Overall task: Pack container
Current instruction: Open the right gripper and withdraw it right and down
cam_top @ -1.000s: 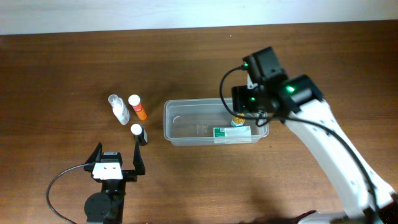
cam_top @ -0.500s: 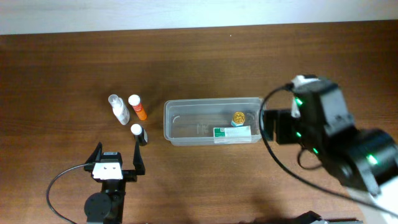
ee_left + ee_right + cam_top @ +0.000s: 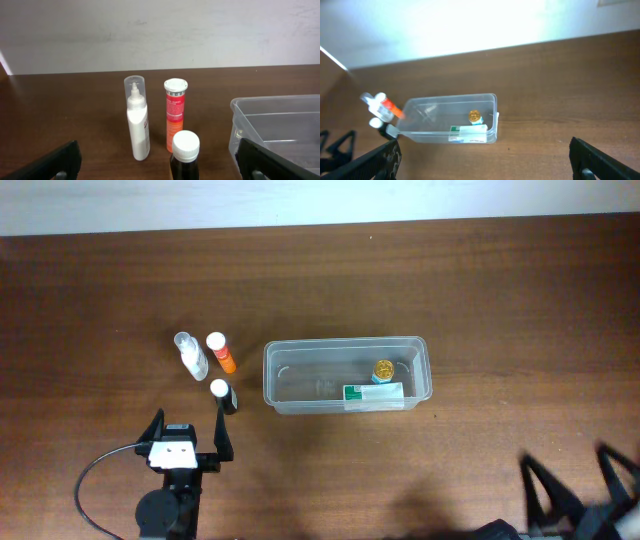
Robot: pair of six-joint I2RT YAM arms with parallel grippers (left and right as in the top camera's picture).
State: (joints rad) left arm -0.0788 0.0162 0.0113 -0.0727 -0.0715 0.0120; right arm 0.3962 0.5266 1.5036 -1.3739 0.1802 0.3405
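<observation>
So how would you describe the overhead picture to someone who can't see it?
A clear container holds a gold-capped bottle and a green-and-white box. Beside it stand a white nozzle bottle, an orange tube and a dark bottle, near the open left gripper; the open right gripper is blurred.

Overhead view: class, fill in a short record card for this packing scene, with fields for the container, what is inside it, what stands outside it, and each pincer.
container: clear plastic tub, mid-table, no lid on
inside: gold-capped bottle and green-and-white box, both in the right half
outside, to the left: white nozzle bottle with clear cap, orange tube with white cap, dark bottle with white cap
left pincer: open, empty, dark bottle just ahead of it
right pincer: open, empty, blurred at the lower right edge
</observation>
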